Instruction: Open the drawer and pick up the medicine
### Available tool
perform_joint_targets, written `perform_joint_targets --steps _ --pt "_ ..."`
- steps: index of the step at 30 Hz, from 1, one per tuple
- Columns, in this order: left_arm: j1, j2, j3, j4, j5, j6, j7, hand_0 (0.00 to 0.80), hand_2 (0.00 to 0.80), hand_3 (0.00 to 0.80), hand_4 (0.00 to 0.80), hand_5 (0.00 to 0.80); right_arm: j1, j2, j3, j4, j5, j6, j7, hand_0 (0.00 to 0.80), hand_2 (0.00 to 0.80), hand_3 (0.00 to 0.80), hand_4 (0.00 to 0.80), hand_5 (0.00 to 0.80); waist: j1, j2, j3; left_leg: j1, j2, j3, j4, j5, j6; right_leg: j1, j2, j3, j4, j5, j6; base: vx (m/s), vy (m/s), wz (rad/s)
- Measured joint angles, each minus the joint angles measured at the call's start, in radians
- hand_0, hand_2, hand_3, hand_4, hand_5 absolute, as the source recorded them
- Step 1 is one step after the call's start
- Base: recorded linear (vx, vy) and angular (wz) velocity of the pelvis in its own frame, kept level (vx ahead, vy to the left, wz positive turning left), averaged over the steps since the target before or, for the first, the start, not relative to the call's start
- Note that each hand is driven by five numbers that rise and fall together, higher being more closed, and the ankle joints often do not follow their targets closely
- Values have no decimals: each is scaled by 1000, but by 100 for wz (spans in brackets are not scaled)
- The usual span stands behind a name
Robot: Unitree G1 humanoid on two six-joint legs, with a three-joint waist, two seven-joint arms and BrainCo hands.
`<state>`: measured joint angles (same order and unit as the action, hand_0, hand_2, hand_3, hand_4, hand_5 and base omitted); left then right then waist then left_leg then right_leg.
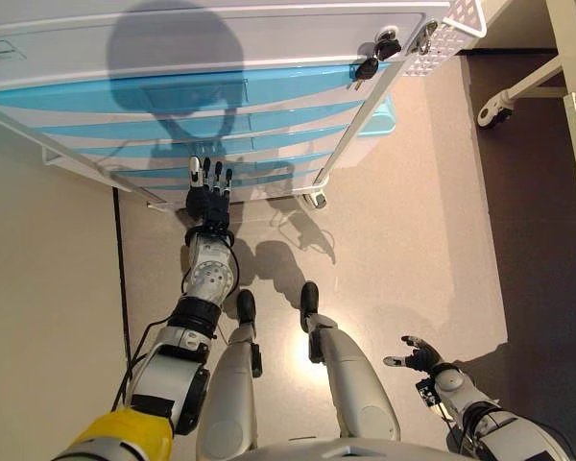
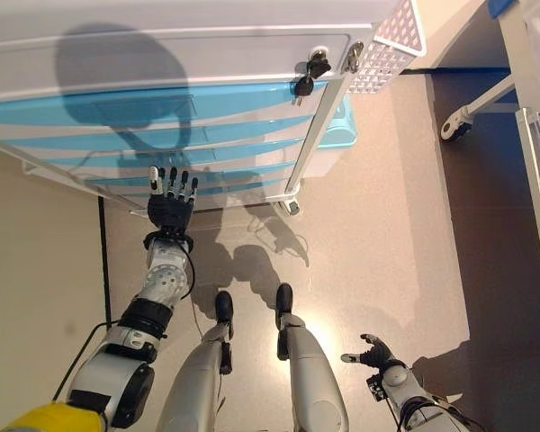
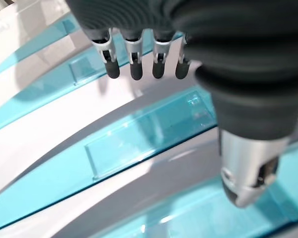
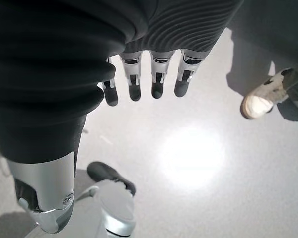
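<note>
Several turquoise drawers (image 1: 202,125) stacked in a white wheeled cabinet (image 1: 173,38) face me, all pushed in as far as I can see. My left robot hand (image 1: 208,197) is stretched out toward the lower drawers, fingers (image 3: 134,59) straight and released, tips just short of the fronts; in its wrist view a clear label holder (image 3: 149,131) on one drawer front sits just past the fingertips, and I cannot tell whether anything touches. My right robot hand (image 1: 418,355) hangs low at my side over the floor, well apart from the cabinet, its fingers relaxed and grasping nothing.

I see no medicine in any view, so I cannot tell where it lies; neither robot hand carries it.

Black keys (image 1: 376,56) hang from a lock at the cabinet's upper right corner, and a white perforated basket (image 1: 451,29) is fixed to its side. A caster (image 1: 316,200) shows under the near corner. The floor (image 1: 413,221) is smooth beige-grey vinyl. Off to the right stands a white frame with a wheel (image 1: 490,113). A person's pale shoe (image 4: 260,104) shows in the right wrist view.
</note>
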<state>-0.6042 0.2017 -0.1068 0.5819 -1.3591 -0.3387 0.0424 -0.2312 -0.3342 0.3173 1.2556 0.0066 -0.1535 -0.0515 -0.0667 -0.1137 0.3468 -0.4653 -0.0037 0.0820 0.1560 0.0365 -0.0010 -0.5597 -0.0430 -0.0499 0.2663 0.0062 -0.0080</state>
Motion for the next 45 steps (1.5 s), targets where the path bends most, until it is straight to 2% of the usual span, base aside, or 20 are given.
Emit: perform_joint_targets --steps 9,19,21,22,23,24,25,45 --pt "-6 23 6 -22 -10 5 -5 0 0 0 0 0 1 -2 0 3 -16 0 4 0 0 0 0 0 1 1 -1 3 -2 16 -7 10 -3 -3 5 6 -5 18 -9 0 4 -3" --pt "-6 36 11 -22 -10 7 17 0 0 0 0 0 0 -5 -1 4 -16 0 7 0 0 0 0 0 -2 2 -1 19 -2 24 -29 10 -1 4 3 19 -20 15 2 15 9 -3" --pt "-7 37 11 -22 -11 7 18 104 104 104 104 104 0 -6 0 3 -16 0 6 0 0 0 0 0 -1 3 -2 19 -5 26 -31 11 0 4 3 17 -23 21 1 -45 4 -1" --pt "-8 37 11 -22 -11 7 19 245 245 245 245 245 0 -6 0 3 -16 0 6 0 0 0 0 0 0 3 -2 19 -5 27 -30 14 1 3 4 16 -22 27 -4 0 0 0" --pt "-8 38 11 -22 -11 7 19 493 493 493 493 493 -1 -7 0 2 -16 0 6 0 0 0 0 0 1 3 -2 18 -5 27 -29 16 1 2 3 14 -21 28 -5 0 0 0" --pt "-8 41 12 -22 -11 7 23 605 605 605 605 605 -1 -7 0 2 -16 0 6 0 0 0 0 0 1 3 -2 19 -6 27 -32 12 1 3 5 16 -24 23 2 0 0 0" --pt "-8 43 12 -22 -11 7 30 800 800 800 800 800 -1 -7 0 3 -16 0 6 0 0 0 0 0 0 3 -2 19 -6 27 -35 13 1 3 5 20 -25 24 2 0 0 0" --pt "-19 54 27 7 -9 26 65 800 800 800 800 800 -1 -9 9 2 -16 1 6 0 0 0 0 0 -2 4 -2 35 -3 27 -29 6 3 19 3 16 -28 28 -1 0 -2 -1"
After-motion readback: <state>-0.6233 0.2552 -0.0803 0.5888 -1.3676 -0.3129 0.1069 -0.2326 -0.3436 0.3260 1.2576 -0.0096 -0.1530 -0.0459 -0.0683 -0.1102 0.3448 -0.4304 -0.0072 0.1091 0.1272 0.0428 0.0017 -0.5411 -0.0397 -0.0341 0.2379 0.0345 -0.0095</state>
